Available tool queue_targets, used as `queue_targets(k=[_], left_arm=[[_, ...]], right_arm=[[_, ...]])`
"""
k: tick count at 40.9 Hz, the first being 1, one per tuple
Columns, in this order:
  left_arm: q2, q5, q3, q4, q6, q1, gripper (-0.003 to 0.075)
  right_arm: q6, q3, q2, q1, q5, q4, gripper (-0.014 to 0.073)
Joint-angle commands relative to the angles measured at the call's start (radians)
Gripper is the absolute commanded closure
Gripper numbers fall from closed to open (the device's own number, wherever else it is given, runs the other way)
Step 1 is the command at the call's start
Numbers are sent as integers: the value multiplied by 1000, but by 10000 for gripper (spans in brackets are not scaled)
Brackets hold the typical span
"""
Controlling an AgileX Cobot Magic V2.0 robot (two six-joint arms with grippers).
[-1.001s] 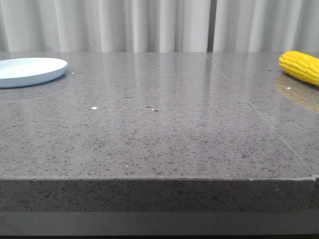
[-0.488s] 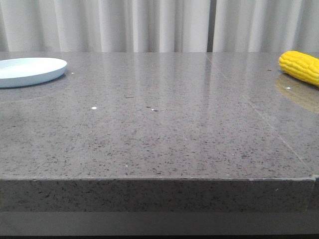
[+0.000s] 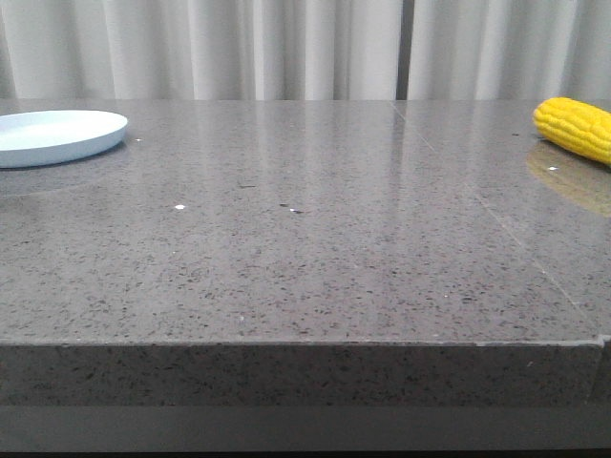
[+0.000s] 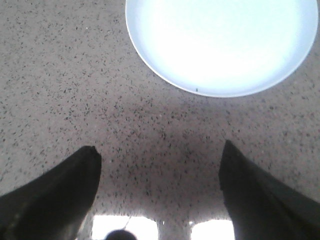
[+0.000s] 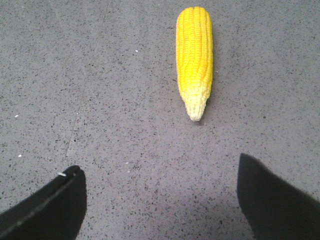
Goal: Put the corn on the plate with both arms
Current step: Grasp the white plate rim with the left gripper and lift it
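Corn (image 3: pixel 577 128) lies on the grey table (image 3: pixel 305 258) at the far right, well apart from the plate (image 3: pixel 57 135), which sits empty at the far left. Neither arm shows in the front view. In the right wrist view the right gripper (image 5: pixel 160 200) hangs over bare table with its jaws wide apart and nothing between them; the corn (image 5: pixel 195 57) lies beyond the fingertips, its tapered end pointing toward them. The left gripper (image 4: pixel 157 187) is likewise spread and empty, near the plate's (image 4: pixel 220 92) rim. By my judgement the task is at its first step, the approach to the pickup. Next, the right gripper needs to move over the cob, straddle it across its width, then close.
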Motion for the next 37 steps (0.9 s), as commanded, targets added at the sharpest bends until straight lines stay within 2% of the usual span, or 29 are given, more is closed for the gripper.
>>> queue_targets(k=[1,5,8,24,37], left_arm=[[44,-35,-85,-204,119,67,227],[122,-35,-128,-397,203,120,226],[174,-49,-159,-457,219,132,227],[397,-87,-338,-490,219,129,227],[472,-119,-354,-490,219,128,227]], right_arm=[[-2,-26,-2,-1,-70,-11,-42],[-2,-26,-2,-1,-70,-11,-42],[-2,-26,-2,-1,-70,-11,-42],[-2,-26,-2,-1,-70,-11,-42],[-2,-26,-2,-1,-70,-11,-42]])
